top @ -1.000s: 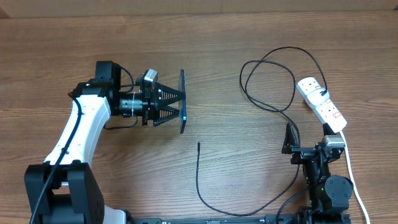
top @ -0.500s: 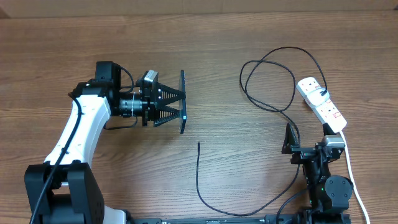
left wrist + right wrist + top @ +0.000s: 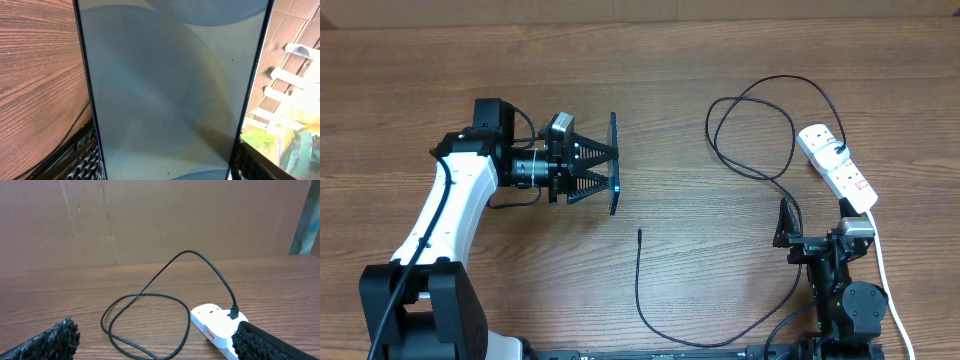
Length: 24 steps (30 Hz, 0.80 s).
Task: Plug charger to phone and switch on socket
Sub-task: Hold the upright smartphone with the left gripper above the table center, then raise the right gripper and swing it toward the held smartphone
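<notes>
My left gripper is shut on the phone and holds it on edge above the table at centre left. In the left wrist view the phone's pale screen fills the frame between my fingers. The charger, a thin black cable, loops at the right, is plugged into the white socket, and runs down and left to its free tip, which lies on the table below the phone. My right gripper is open and empty at the lower right, near the socket and the cable loop.
The socket's thick white cord runs down the right edge past the right arm's base. A brown cardboard wall stands behind the table. Bare wood lies between the phone and the cable loop.
</notes>
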Each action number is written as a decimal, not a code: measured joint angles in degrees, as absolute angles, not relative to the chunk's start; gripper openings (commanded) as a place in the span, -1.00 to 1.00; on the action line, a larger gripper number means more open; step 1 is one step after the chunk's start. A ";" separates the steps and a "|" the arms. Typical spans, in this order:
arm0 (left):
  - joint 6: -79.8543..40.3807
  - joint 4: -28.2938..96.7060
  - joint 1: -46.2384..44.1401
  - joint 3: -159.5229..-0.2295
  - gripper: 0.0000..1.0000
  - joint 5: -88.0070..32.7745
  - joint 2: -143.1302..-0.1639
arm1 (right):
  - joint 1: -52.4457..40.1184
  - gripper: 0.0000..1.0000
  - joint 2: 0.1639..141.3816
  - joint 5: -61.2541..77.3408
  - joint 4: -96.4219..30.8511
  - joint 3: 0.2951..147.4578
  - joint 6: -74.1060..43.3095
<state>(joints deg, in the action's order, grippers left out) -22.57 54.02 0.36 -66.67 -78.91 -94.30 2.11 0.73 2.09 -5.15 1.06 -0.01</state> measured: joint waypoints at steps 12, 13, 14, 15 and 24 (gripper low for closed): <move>-22.35 54.02 0.36 -66.67 -0.49 -78.83 -94.30 | 2.11 1.00 0.73 5.78 -1.96 1.06 -1.93; -22.35 54.00 0.36 -66.67 -0.49 -78.83 -94.30 | 2.11 1.00 0.73 8.82 -2.22 1.06 -4.03; -22.35 54.00 0.36 -66.67 -0.49 -78.81 -94.30 | 2.11 1.00 0.73 10.74 -2.37 1.06 -5.26; -22.35 54.00 0.36 -66.67 -0.49 -78.83 -94.32 | 2.11 1.00 0.73 15.07 -2.76 1.06 -8.19; -22.35 54.00 0.36 -66.67 -0.47 -78.65 -94.32 | 2.09 1.00 0.73 50.85 -6.11 1.06 -32.18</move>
<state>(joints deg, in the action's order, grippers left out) -22.35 54.00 0.36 -66.67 -78.65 -94.32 2.09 0.73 50.85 -6.11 1.06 -32.18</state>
